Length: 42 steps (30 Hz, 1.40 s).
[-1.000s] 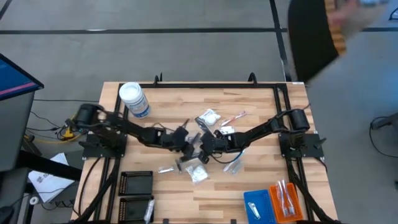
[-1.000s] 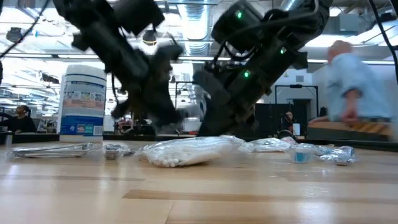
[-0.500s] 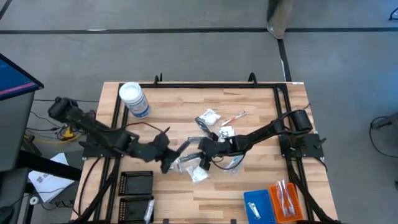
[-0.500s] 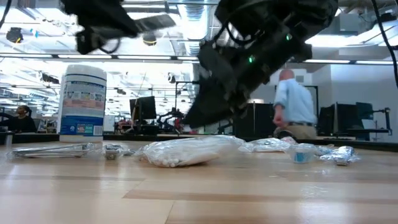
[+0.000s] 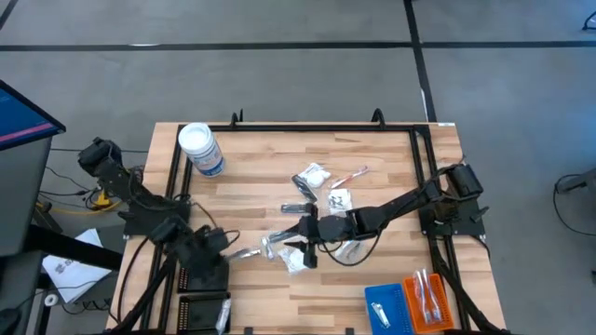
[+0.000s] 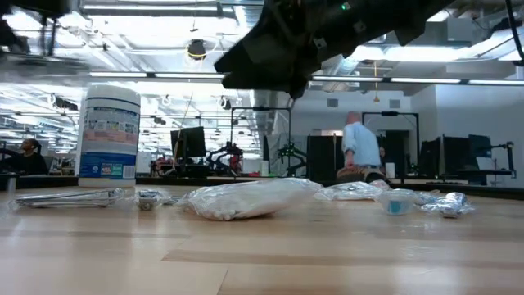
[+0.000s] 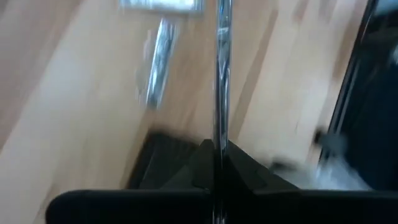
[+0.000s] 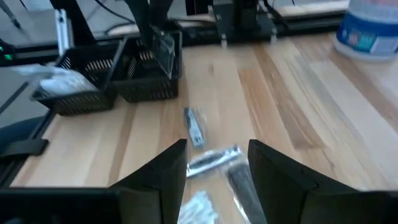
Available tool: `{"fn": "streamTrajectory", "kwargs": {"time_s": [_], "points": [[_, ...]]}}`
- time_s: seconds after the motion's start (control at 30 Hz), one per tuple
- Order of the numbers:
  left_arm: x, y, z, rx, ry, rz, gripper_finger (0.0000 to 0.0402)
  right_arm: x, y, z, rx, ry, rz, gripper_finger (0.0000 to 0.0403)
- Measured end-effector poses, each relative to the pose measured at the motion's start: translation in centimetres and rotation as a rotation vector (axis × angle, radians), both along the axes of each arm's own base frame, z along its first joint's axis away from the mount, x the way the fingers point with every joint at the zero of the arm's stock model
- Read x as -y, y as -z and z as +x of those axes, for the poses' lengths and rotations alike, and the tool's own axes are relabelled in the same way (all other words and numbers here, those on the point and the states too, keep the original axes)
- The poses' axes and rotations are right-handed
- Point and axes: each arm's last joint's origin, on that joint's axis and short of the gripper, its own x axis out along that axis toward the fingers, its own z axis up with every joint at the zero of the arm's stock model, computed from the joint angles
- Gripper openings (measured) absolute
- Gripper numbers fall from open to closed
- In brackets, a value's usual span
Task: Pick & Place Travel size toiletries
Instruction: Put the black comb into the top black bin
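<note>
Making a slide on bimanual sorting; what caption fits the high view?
Right gripper, open, hovers over scattered toiletries mid-table; left gripper, shut on a slim wrapped item, is above the black trays.

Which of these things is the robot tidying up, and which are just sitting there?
For the job:
- white sachets
- wrapped toothbrush
- silvery piece
- black trays
- orange tray
- blue tray

Just sitting there:
- white-lidded jar
- person in the room behind
</note>
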Motion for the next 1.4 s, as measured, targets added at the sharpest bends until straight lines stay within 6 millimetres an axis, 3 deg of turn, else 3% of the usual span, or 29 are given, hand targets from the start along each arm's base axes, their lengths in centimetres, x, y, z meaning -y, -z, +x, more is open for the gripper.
{"fn": "streamTrajectory", "kwargs": {"time_s": [0.23, 0.47, 0.8, 1.03, 1.4], "points": [[1.0, -1.0, -2.5, -0.088, 0.036, 0.074, 0.0002, 0.4, -0.2, 0.2, 0.022, 0.015, 0.010, 0.0155], [2.1, 0.5, -3.7, -0.160, 0.107, 0.154, 0.0003, 1.6, 0.4, 0.7, 0.010, 0.091, 0.100, 0.0146], [3.5, 3.6, -3.5, -0.329, 0.161, 0.218, 0.0004, 2.4, 0.9, 0.9, -0.004, 0.119, 0.110, 0.0134], [3.7, 4.1, -3.3, -0.331, 0.167, 0.240, 0.0007, 2.5, 0.9, 0.9, -0.006, 0.119, 0.110, 0.0134], [3.8, 4.1, -3.2, -0.325, 0.147, 0.223, 0.0072, 2.5, 0.9, 0.9, -0.009, 0.117, 0.109, 0.0128]]}}
